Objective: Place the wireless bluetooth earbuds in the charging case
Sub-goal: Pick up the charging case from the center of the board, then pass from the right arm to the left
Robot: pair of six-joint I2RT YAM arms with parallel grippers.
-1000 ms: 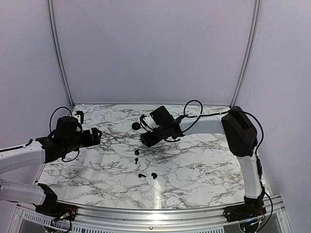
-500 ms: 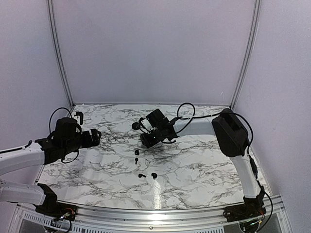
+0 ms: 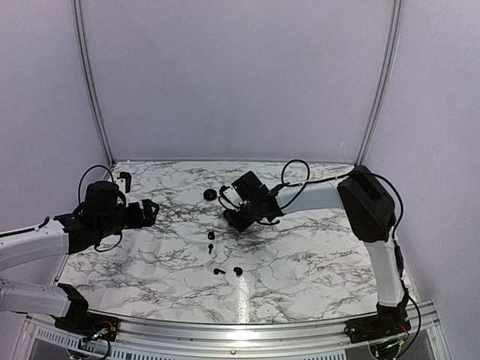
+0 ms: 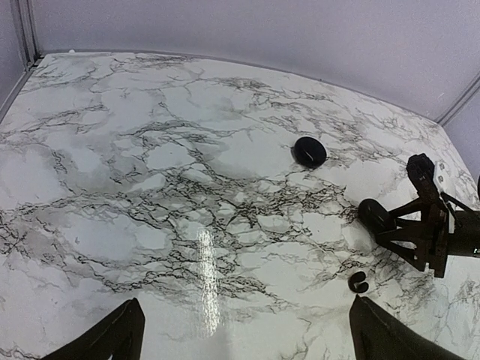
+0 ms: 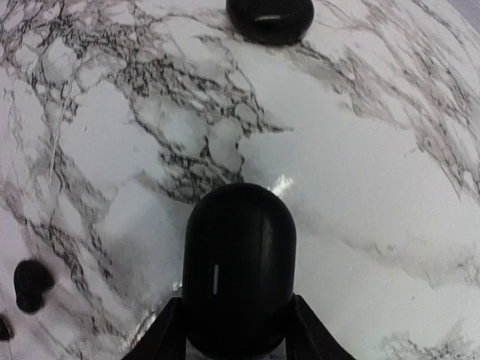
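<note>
Black charging case (image 5: 238,270) in right hand (image 5: 236,331), well off table (image 3: 322,262) edges.

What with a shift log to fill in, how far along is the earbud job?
Done: nothing yet; the earbuds lie loose on the table. In hand: the right gripper is shut on the black case, which looks closed. The left gripper hangs open and empty. Left: open the case, then seat every bud.

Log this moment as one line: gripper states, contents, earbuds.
left gripper: open, empty | right gripper: shut on black oval case | earbuds: loose on table
</note>
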